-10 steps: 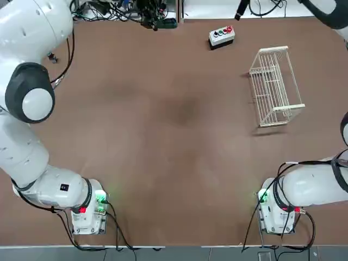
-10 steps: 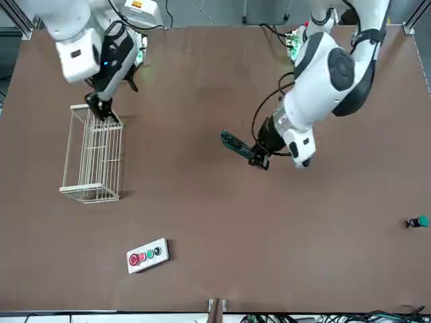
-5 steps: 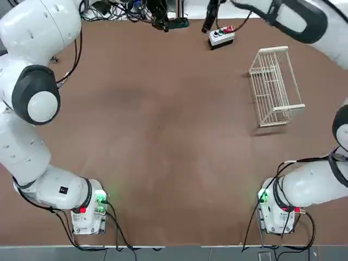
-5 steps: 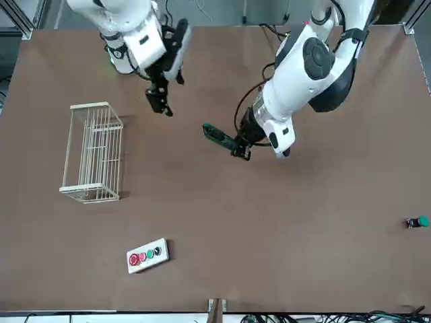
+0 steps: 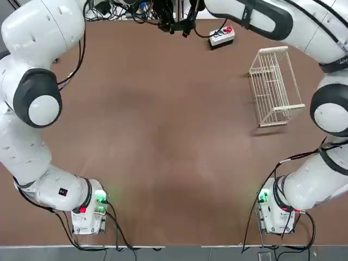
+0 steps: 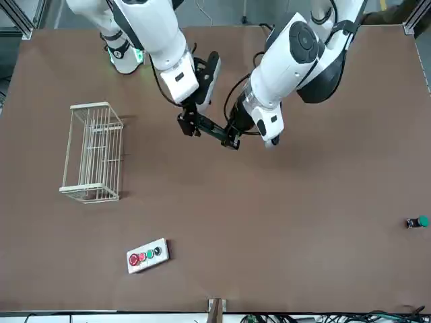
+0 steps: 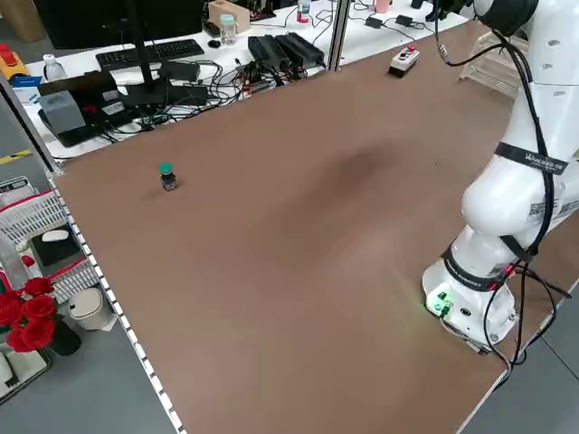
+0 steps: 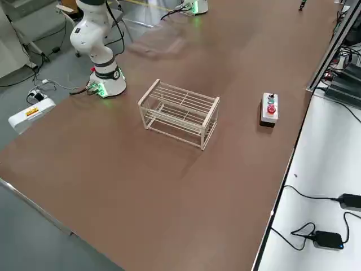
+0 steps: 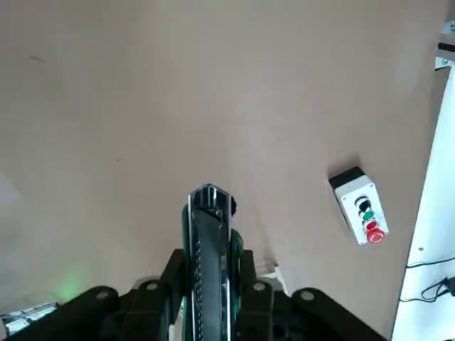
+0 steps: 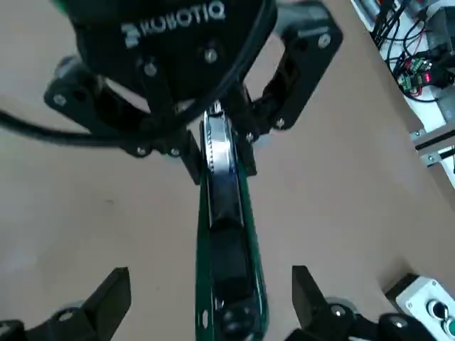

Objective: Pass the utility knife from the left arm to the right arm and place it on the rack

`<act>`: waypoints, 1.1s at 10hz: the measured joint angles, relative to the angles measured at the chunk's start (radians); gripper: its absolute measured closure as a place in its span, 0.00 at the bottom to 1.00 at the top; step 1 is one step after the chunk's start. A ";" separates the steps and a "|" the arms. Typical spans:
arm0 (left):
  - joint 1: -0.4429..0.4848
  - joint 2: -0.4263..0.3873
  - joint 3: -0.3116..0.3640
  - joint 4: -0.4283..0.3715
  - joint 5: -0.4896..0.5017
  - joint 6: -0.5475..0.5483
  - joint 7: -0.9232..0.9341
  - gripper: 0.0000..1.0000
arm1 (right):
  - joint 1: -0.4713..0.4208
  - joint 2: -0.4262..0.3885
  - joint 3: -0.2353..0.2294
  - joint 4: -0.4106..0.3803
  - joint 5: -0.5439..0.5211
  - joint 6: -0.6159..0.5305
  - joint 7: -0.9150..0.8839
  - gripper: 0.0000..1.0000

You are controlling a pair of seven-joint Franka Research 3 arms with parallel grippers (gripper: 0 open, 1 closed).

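Handover is the step in hand, mid-air above the brown table [image 6: 316, 222]. Nearest the robot, both green-lit bases sit at the table's edge. Farther out, the left gripper [image 6: 234, 136] is clamped on one end of the utility knife [image 6: 210, 129], held level. The right gripper [image 6: 188, 125] has its fingers [image 10: 110, 295] spread wide on either side of the knife's free end, not yet touching it.

To do this well, I'd say the right fingers should close squarely on the handle, well clear of the left pads, and the left should release only once that grip looks firm.

Beyond them the rack [image 6: 94, 153] stands empty, well apart. Farther still lies a white button box [image 6: 147, 255]. The left gripper's body reads "ROBOTIQ" in the right wrist view.
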 joint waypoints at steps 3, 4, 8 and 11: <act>0.000 0.000 -0.009 0.000 0.000 -0.009 0.000 0.66 | 0.008 0.029 0.000 0.017 -0.004 0.007 0.009 0.00; 0.000 0.000 -0.014 0.001 0.000 -0.009 0.000 0.66 | 0.015 0.035 0.000 0.018 -0.010 0.015 0.016 0.00; 0.000 0.000 -0.016 0.002 0.000 -0.009 0.000 0.66 | 0.025 0.054 0.000 0.019 -0.033 0.045 0.024 0.05; 0.003 0.000 -0.016 0.006 0.000 -0.018 0.000 0.66 | 0.025 0.055 0.000 0.020 -0.035 0.045 0.025 0.45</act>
